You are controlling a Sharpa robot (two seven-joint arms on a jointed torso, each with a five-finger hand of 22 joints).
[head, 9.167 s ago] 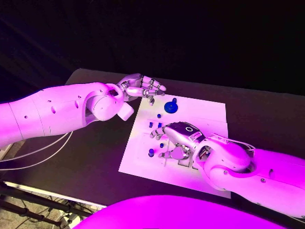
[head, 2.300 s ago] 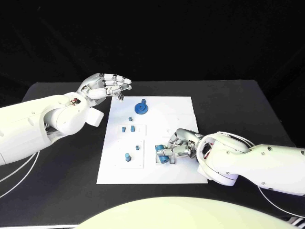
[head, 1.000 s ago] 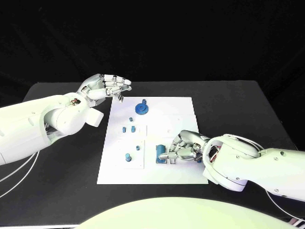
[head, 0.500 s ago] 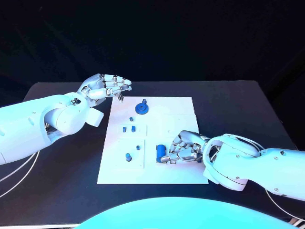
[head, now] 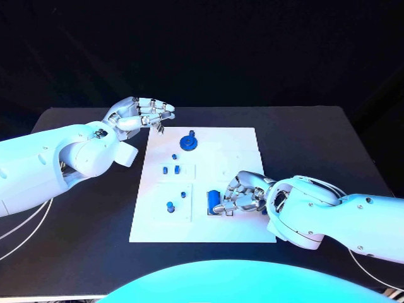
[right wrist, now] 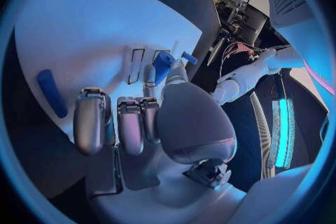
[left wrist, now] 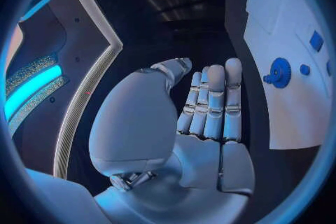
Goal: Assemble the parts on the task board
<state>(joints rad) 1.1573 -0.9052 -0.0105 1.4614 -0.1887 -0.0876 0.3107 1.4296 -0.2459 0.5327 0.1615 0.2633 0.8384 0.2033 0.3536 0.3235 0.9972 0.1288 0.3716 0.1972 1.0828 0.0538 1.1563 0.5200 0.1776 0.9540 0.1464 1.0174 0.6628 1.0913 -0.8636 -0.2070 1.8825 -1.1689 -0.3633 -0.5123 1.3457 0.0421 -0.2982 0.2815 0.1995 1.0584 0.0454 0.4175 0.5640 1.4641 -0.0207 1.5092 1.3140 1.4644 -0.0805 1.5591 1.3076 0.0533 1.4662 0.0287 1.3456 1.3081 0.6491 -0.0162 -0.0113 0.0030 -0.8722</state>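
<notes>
So the right hand (head: 241, 194) is over the white board (head: 156, 224), fingertips pinching the upright blue block (head: 213, 200) on the board's near half. The block's long side is running toward the robot. The left hand (head: 140, 115) is hovering curled and empty off the far corner, way further off.

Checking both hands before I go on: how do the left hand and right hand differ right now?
The left hand is off the task board, beside its far corner, fingers curled on nothing; the right hand is over the board, fingers at a blue part. Both are silver, on white arms.
</notes>
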